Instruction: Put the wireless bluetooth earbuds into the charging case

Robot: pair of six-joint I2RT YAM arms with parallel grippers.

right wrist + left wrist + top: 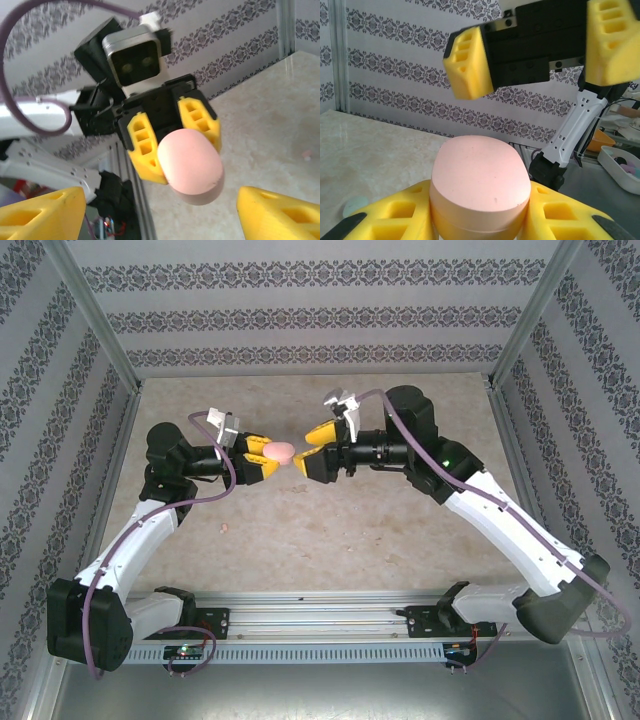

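A pale pink oval charging case hangs above the middle of the table with its lid closed. My left gripper is shut on it; in the left wrist view the yellow pads press both sides of the case. My right gripper faces it from the right, open, with its fingertips just short of the case. In the right wrist view the case sits beyond and between my spread fingers. A small mint-green piece lies on the table under the left gripper; it may be an earbud.
The stone-patterned tabletop has patterned walls on three sides and a metal rail along the near edge. A tiny pale speck lies on the table left of centre. A white tray with coloured bits stands outside the cell.
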